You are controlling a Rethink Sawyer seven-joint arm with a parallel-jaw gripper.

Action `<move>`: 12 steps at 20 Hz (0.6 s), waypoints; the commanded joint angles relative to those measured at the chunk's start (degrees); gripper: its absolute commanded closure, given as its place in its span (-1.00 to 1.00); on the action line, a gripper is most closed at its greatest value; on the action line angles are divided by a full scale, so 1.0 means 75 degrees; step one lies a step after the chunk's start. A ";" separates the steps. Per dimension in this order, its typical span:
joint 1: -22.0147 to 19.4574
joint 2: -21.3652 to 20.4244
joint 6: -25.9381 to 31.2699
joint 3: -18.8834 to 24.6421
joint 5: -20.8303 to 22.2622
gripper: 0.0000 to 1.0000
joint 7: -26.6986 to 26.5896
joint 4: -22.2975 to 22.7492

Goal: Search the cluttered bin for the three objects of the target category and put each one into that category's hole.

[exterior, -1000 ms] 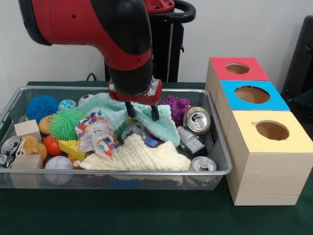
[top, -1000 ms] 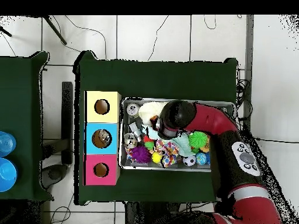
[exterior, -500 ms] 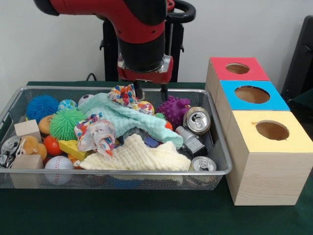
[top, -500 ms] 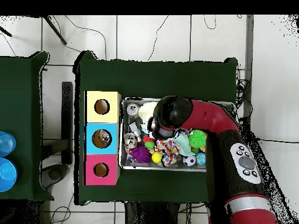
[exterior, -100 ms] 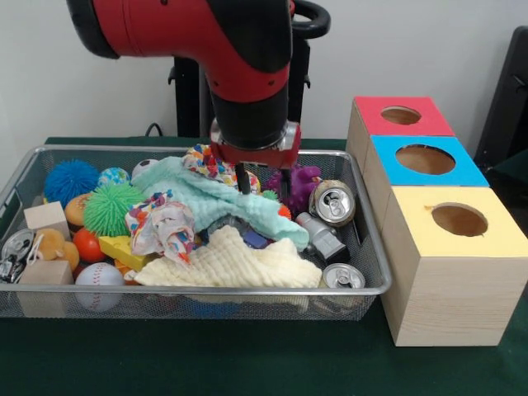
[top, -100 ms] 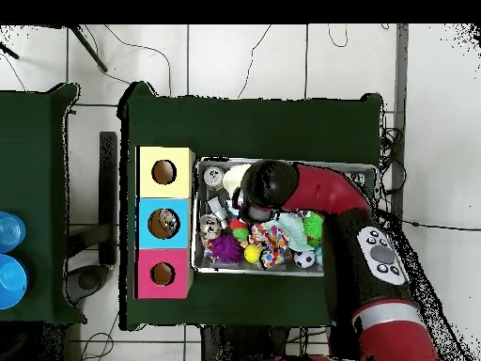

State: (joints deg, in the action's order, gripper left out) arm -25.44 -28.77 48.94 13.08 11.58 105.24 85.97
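We read the gripper (exterior, -100 ms: 263,182) as hanging just above the middle of the wire bin (exterior, -100 ms: 367,247), its two dark fingers (exterior, -100 ms: 244,181) apart and holding nothing, tips low over the mint cloth (exterior, -100 ms: 223,206) and right in front of the purple spiky toy (exterior, -100 ms: 302,182). The target category isn't stated, so we're judging: three cans show, and they seem the likeliest set (the blue box already has something in its hole in the overhead view). The upright can (exterior, -100 ms: 333,202) sits just right of the fingers in the front view, leaning against the bin's right wall with its top facing us; the second can (exterior, -100 ms: 343,277) is at lower right of the bin, near the front rim; the third can (exterior, -100 ms: 15,247) lies at far left, well apart. So the nearest can lies rightward and slightly toward the frame bottom from the fingers, with a grey bottle-like thing (exterior, -100 ms: 321,237) between the two right cans. The boxes red (exterior, -100 ms: 399,115), blue (exterior, -100 ms: 425,160) and yellow (exterior, -100 ms: 459,221) stand right of the bin on the counter (exterior, -100 ms: 247,355). In the overhead view the arm hides the gripper.
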 commanded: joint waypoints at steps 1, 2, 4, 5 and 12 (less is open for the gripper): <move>0.0016 0.0975 -0.1215 -0.0020 0.0590 -1.00 0.0299 0.0655; -0.0021 0.1023 -0.1260 -0.0023 0.0618 -1.00 0.0218 0.0632; -0.0106 0.1055 -0.1302 -0.0021 0.0639 -1.00 0.0064 0.0637; -0.0141 0.1053 -0.1301 -0.0022 0.0645 -1.00 -0.0006 0.0639; -0.0288 0.0641 -0.0723 0.0024 0.0567 -1.00 -0.0317 0.0768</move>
State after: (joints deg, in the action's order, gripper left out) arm -25.93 -25.12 40.61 12.99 12.97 105.24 86.13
